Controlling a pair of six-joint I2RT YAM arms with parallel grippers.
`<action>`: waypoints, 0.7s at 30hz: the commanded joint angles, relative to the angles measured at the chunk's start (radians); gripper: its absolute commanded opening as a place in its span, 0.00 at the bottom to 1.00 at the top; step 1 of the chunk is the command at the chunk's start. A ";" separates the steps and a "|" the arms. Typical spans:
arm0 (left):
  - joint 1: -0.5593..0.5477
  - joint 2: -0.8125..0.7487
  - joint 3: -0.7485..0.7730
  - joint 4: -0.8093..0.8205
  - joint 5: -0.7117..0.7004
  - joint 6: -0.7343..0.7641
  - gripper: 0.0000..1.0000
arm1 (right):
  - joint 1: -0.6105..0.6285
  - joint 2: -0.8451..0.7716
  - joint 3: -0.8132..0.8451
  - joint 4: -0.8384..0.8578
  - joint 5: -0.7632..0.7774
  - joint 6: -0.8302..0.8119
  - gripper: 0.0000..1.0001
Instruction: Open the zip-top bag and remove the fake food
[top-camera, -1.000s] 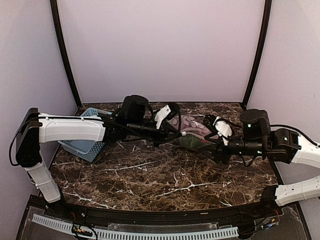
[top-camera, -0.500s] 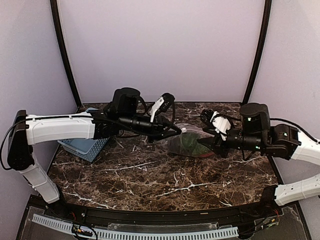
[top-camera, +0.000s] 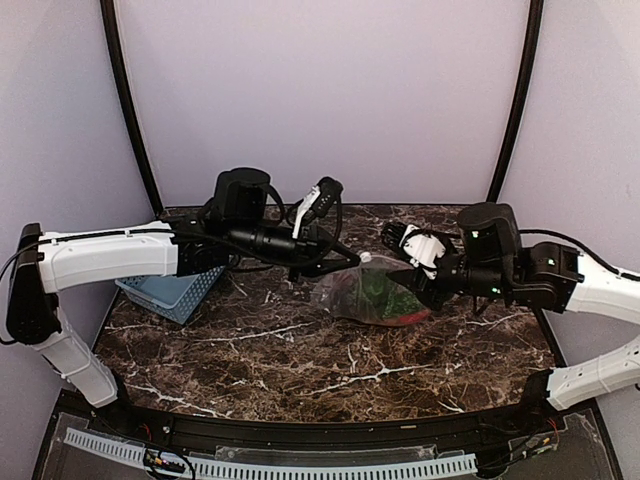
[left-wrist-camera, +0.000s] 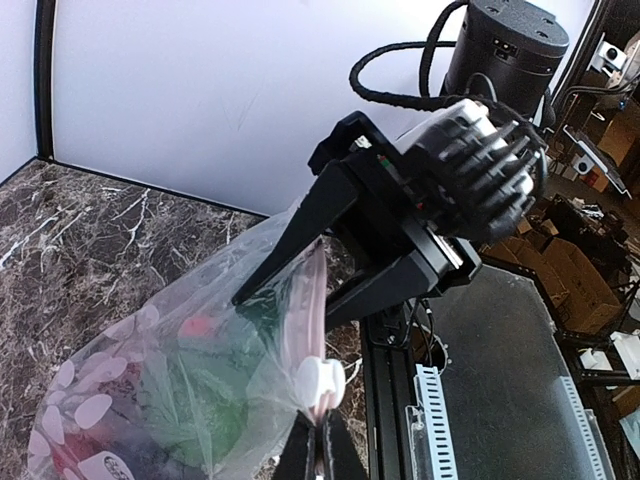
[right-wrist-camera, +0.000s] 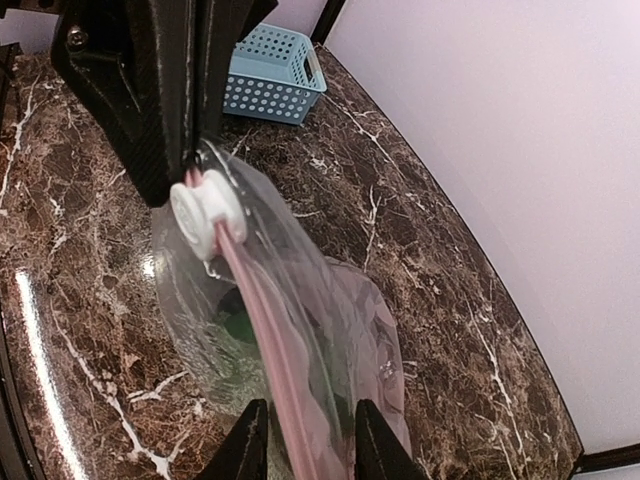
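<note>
The zip-top bag (top-camera: 365, 295) is a clear pouch held up by its pink zip strip, its belly low over the table. My left gripper (top-camera: 347, 262) is shut on the strip's end just beside the white slider (left-wrist-camera: 322, 381); its fingertips (left-wrist-camera: 305, 452) pinch the strip. My right gripper (top-camera: 417, 290) is open, its fingers (right-wrist-camera: 248, 440) astride the strip's other end without closing on it. The fake food (left-wrist-camera: 190, 400) shows through the plastic as green pieces and a red one (left-wrist-camera: 200, 325). Green also shows in the right wrist view (right-wrist-camera: 237, 325).
A blue lattice basket (top-camera: 165, 290) sits at the table's left, under my left arm; it also shows in the right wrist view (right-wrist-camera: 272, 70). The side walls stand close. The brown marble table (top-camera: 300, 350) stretches in front of the bag.
The left gripper has lifted the slider end. The right gripper has moved left along the strip. The bag was already held up between the grippers.
</note>
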 joint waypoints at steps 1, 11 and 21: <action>-0.001 -0.077 0.003 0.035 0.047 -0.016 0.01 | 0.005 0.029 0.058 0.038 0.023 -0.032 0.22; 0.023 -0.250 -0.155 0.070 -0.141 0.102 0.76 | 0.005 0.029 0.164 0.008 -0.075 0.008 0.00; -0.011 -0.318 -0.300 0.239 -0.216 0.282 0.99 | 0.006 0.040 0.191 0.017 -0.237 0.031 0.00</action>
